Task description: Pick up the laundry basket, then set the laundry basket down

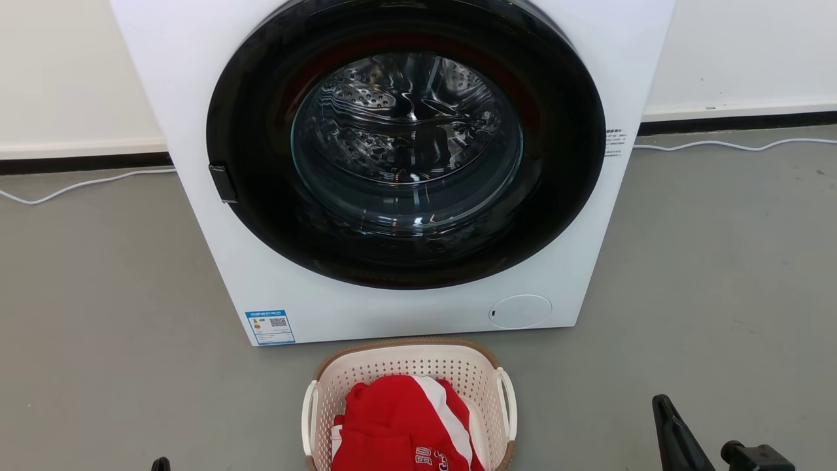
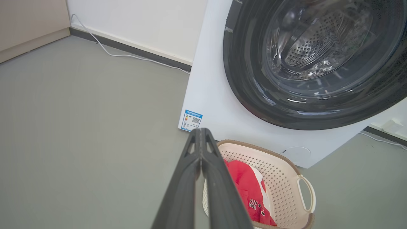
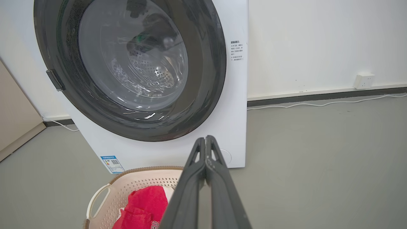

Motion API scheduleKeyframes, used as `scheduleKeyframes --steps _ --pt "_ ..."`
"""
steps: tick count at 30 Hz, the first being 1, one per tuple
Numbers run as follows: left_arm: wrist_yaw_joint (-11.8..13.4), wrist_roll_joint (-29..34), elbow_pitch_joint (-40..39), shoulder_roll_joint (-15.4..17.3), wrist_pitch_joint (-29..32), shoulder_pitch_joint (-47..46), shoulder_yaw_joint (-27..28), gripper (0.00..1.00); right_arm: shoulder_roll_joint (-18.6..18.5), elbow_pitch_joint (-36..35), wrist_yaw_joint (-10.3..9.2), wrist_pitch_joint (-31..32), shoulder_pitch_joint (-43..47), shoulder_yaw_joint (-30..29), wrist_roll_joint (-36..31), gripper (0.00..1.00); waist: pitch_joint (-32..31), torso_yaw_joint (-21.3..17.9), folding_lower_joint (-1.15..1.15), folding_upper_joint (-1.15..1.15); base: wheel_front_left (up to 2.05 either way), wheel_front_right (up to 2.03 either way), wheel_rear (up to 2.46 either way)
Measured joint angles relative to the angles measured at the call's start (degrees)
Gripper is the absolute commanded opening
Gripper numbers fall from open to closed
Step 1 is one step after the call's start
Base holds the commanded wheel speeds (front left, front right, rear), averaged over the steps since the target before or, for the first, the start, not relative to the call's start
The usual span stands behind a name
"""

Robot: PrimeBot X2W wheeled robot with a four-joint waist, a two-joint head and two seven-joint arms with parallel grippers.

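The laundry basket [image 1: 451, 369], cream-white and perforated with a brown rim and white side loop handles, stands on the grey floor just in front of the washing machine, and red-and-white clothing [image 1: 399, 425] lies inside it. In the left wrist view my left gripper [image 2: 201, 132] is shut and empty, hovering over the floor left of the laundry basket [image 2: 279, 178]. The right wrist view has my right gripper [image 3: 205, 140] shut and empty, to the right of the laundry basket [image 3: 136, 184]. In the head view a dark right fingertip [image 1: 664, 409] rises at the lower right, apart from the basket.
A white front-loading washing machine [image 1: 216, 196] with a closed dark round door [image 1: 405, 144] stands close behind the basket. A white cable [image 1: 85, 184] runs along the wall's base on both sides. A wall socket [image 3: 364, 81] sits low at the right. Grey floor spreads to either side.
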Motion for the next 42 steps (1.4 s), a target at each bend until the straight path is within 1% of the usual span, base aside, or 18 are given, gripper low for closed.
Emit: scheduleKeyframes --steps 19,21,23,28,42 --pt "-0.33 -11.05 -0.01 -0.22 2.72 -1.32 -0.68 0.0 0.01 0.22 0.0 3.18 -0.38 -0.34 13.72 0.0 0.65 0.12 -0.02 0.0 0.0 0.0 0.0" --pt "-0.38 -11.82 -0.01 -0.23 2.91 -1.38 -0.7 0.0 0.01 0.22 0.0 3.22 -0.43 -0.37 14.34 0.0 0.68 0.13 -0.02 0.0 0.0 0.0 0.0" --pt "-0.54 -13.43 0.02 -0.27 3.49 -1.69 -0.78 0.0 0.01 0.25 0.0 3.78 -0.46 -0.48 16.68 0.0 0.76 0.15 -0.02 0.0 0.0 0.0 0.0" --pt "-0.57 -15.89 0.01 -0.37 4.21 -2.5 -1.0 0.0 0.01 0.27 -0.01 4.3 -0.63 -0.63 19.42 0.0 0.87 0.17 -0.02 0.0 0.0 0.0 0.0" --pt "-1.0 -23.81 0.07 -0.82 6.26 -3.89 -1.34 0.0 0.07 0.44 -0.01 6.72 -2.8 -1.54 29.45 0.0 1.25 0.26 -0.02 0.0 0.0 0.0 0.0"
